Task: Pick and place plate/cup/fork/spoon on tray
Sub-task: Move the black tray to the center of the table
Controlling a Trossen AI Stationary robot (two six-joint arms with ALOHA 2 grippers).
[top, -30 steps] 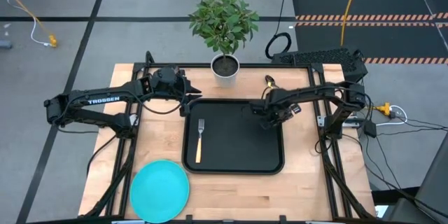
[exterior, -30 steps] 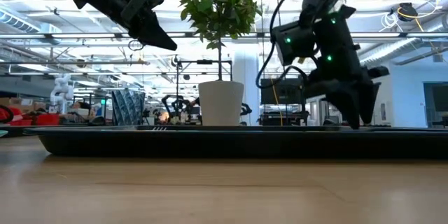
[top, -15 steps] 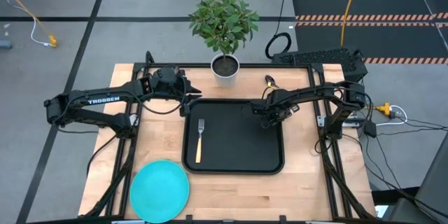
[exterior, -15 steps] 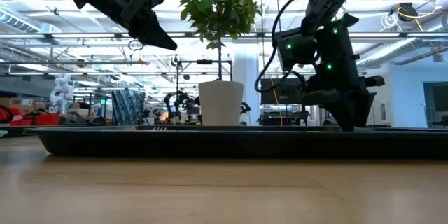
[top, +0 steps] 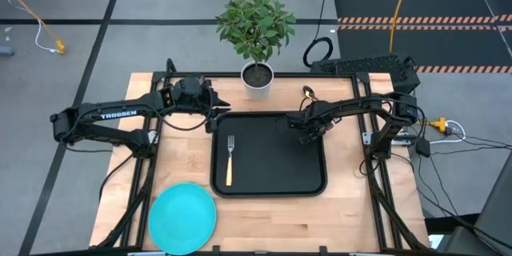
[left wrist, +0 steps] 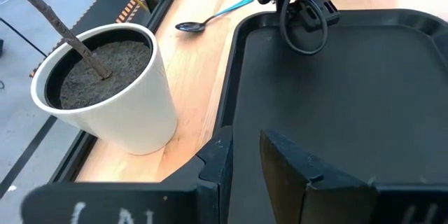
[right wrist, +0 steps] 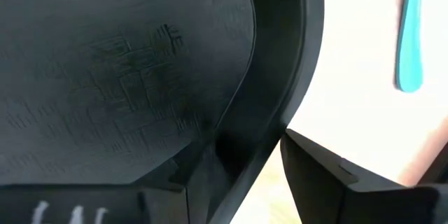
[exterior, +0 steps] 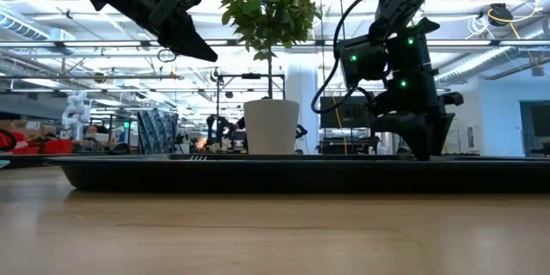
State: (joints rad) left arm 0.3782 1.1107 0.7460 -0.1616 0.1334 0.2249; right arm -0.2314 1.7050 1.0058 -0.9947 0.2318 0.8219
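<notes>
The black tray (top: pixel 272 168) lies mid-table with the fork (top: pixel 229 160) on its left part. The turquoise plate (top: pixel 182 218) rests flat on the wood at the near left. The blue-handled spoon (left wrist: pixel 210 19) lies on the wood beyond the tray's far edge. The cup shows in no view. My right gripper (right wrist: pixel 238 164) points steeply down at the tray's far right corner, open, its fingers astride the rim. My left gripper (left wrist: pixel 245 140) hangs above the tray's far left corner, its fingers a little apart with nothing between them. My right gripper comes from above at the rim of the tray's far right corner (right wrist: pixel 280 112). One finger (right wrist: pixel 185 178) stands inside the tray against the rim's inner slope. The other (right wrist: pixel 329 175) stands outside over the wood, its tip beside the rim's outer edge. The tray lies flat on the table.
A white pot with a green plant (top: pixel 258 76) stands at the far edge, close to the tray's far left corner and my left gripper. Bare wood lies to the right of the tray and along the near edge beside the plate.
My right gripper has tipped more steeply downward and sunk a little onto the tray's far right corner. The tray, with the fork on it, has slid slightly toward the table's right edge.
</notes>
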